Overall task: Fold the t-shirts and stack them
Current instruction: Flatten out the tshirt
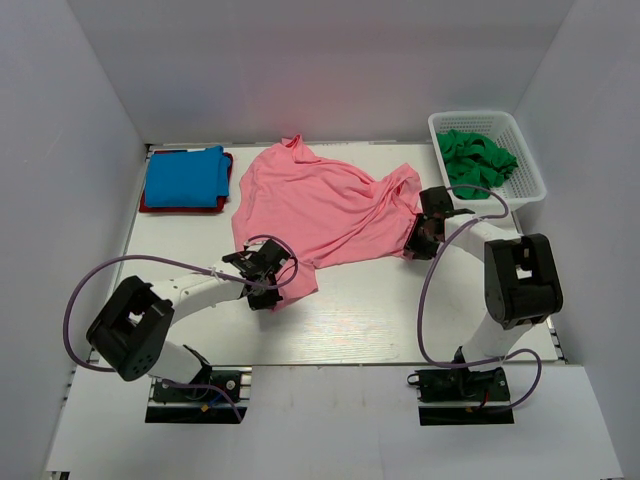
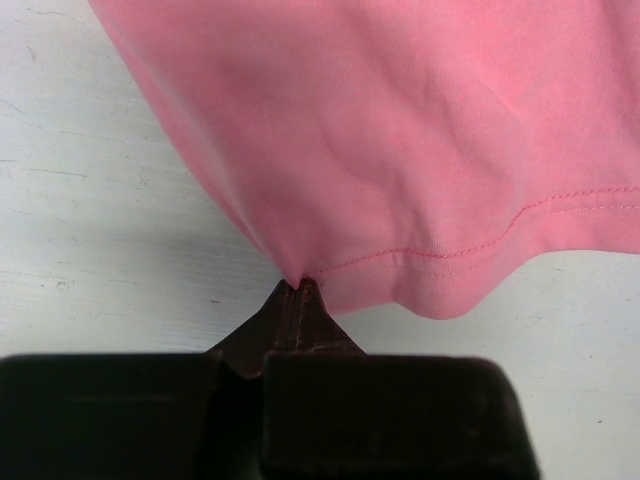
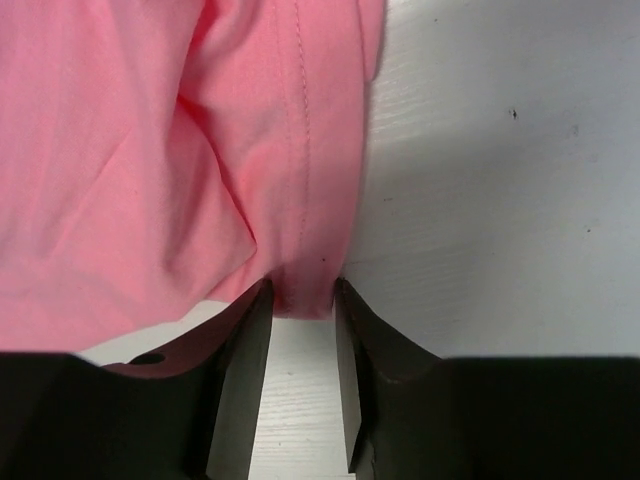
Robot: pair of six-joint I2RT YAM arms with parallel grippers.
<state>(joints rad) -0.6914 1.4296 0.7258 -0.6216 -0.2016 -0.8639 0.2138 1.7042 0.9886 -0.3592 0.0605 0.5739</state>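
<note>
1. The pink shirt point(image 1: 320, 210) lies spread and rumpled across the middle of the surface point(image 1: 380, 310).
2. The left gripper point(image 1: 272, 278) is clamped on the shirt's near-left corner. In the left wrist view its fingertips point(image 2: 288, 315) meet on the pink shirt point(image 2: 400, 150) right at the stitched hem, and the cloth rises away from them.
3. The right gripper point(image 1: 418, 238) is open around the shirt's right edge. In the right wrist view a folded strip of the pink shirt point(image 3: 150, 150) with a seam sits between the open fingers point(image 3: 250, 340).
4. A folded blue shirt point(image 1: 185, 175) lies on a red shirt point(image 1: 180, 207) at the far left of the surface, just beside the pink one.
5. Green shirts point(image 1: 478, 160) are heaped in the white basket point(image 1: 530, 170) at the far right, near the right gripper.
</note>
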